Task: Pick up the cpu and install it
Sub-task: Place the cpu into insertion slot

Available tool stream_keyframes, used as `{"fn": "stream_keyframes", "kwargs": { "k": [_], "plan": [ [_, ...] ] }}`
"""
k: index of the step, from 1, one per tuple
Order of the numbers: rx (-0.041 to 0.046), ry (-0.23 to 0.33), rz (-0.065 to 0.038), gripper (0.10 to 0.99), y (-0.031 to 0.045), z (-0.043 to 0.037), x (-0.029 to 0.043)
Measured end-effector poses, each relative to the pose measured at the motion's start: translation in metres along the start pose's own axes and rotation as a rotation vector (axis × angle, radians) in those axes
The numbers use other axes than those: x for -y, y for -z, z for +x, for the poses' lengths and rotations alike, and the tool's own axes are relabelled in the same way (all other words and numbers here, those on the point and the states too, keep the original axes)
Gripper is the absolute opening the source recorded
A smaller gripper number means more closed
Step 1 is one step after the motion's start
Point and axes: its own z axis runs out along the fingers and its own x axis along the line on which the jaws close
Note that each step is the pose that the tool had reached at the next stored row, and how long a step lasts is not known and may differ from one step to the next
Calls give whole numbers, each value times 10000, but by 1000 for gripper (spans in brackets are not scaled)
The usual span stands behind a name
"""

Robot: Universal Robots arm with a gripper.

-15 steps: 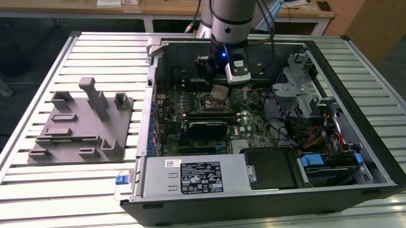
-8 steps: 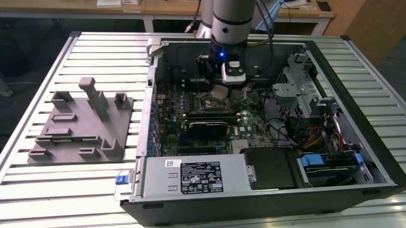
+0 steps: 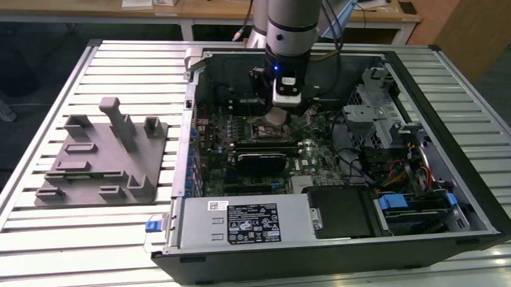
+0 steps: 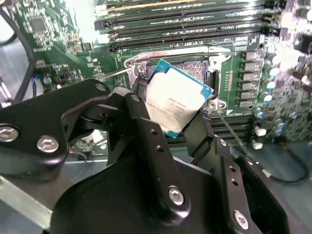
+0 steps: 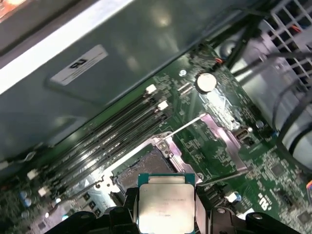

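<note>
Just over the motherboard socket (image 5: pixel 139 170) in the open case (image 3: pixel 319 263), I've got the claw (image 4: pixel 173 114) pinching the cpu (image 4: pixel 176 95) by its edges, chip tilted, not seated.

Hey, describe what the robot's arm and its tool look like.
The arm is a silver-grey cylinder with a black wrist section showing a small blue light, dark cables alongside. The tool is matt black: jointed linkage bars and flat fingers fastened with silver hex bolts.
</note>
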Motion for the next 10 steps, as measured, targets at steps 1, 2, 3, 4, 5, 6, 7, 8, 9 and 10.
{"fn": "stream_keyframes", "kwargs": {
  "k": [1,2,3,4,5,6,7,8,9,10],
  "plan": [
    [8,-180,-1,545,-1,0,0],
    [16,-360,-2,545,-3,0,0],
    [25,-555,-3,545,-4,0,0],
    [32,-736,-5,545,-6,0,0],
    [40,-914,-5,545,-7,0,0],
    [48,-1095,-7,545,-9,0,0],
    [56,-1274,-8,545,-10,0,0],
    [63,-1454,-10,545,-12,0,0],
    [71,-1634,-10,545,-13,0,1],
    [79,-1813,-11,545,-15,0,1]
  ]
}}
